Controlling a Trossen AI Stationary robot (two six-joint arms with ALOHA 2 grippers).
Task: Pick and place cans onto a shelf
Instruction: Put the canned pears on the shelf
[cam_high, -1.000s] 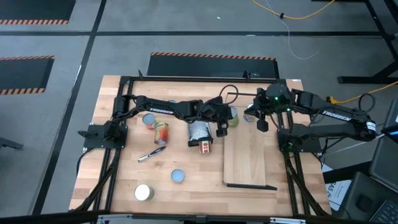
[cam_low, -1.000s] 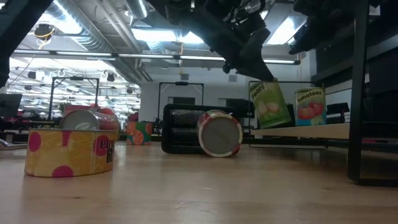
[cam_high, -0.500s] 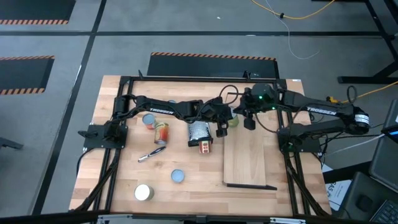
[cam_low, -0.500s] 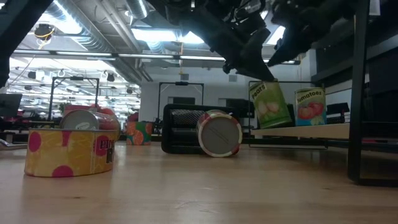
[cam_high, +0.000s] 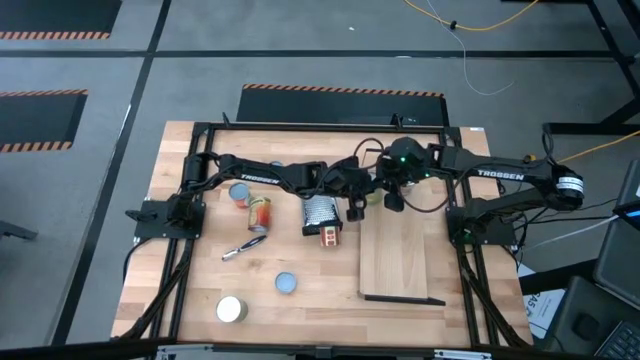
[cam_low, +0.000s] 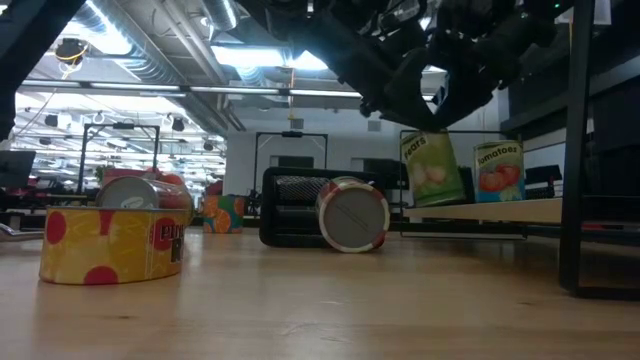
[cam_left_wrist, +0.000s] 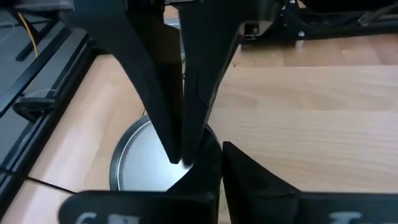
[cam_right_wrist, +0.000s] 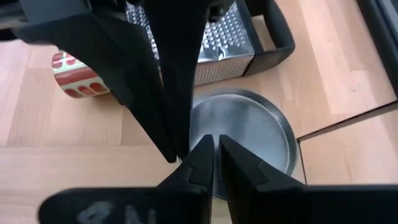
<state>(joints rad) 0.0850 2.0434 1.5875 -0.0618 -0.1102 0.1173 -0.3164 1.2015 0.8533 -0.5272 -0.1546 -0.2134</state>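
Note:
A green "pears" can (cam_low: 432, 168) stands tilted at the far left corner of the light-wood shelf (cam_high: 400, 255). A red tomato can (cam_low: 498, 170) stands upright on the shelf beside it. My left gripper (cam_left_wrist: 181, 158) is shut at the green can's silver top (cam_left_wrist: 140, 168). My right gripper (cam_right_wrist: 183, 155) is shut and hovers right beside the left one (cam_high: 392, 198), over the same silver top (cam_right_wrist: 249, 143). In the high view the arms hide most of both cans. My left gripper comes from above, pointing down, its shut fingertips (cam_left_wrist: 176, 152) at the rim of the green can's top (cam_left_wrist: 155, 163). The can leans under it, top toward the table's left, lower edge at the shelf (cam_low: 455, 203). My right gripper's tips are at the top's edge; I cannot tell whether they touch.
A metal grater (cam_high: 318, 213) and a red can on its side (cam_high: 330, 236) lie left of the shelf. More cans sit at the left (cam_high: 240, 192) (cam_high: 259, 212) and near the front (cam_high: 286, 283) (cam_high: 231, 309). A slim silver tool (cam_high: 243, 248) lies between them.
My right gripper has moved toward the table's left, from over the shelf's far end to right beside my left gripper above the green can. The green can has stayed tilted in place.

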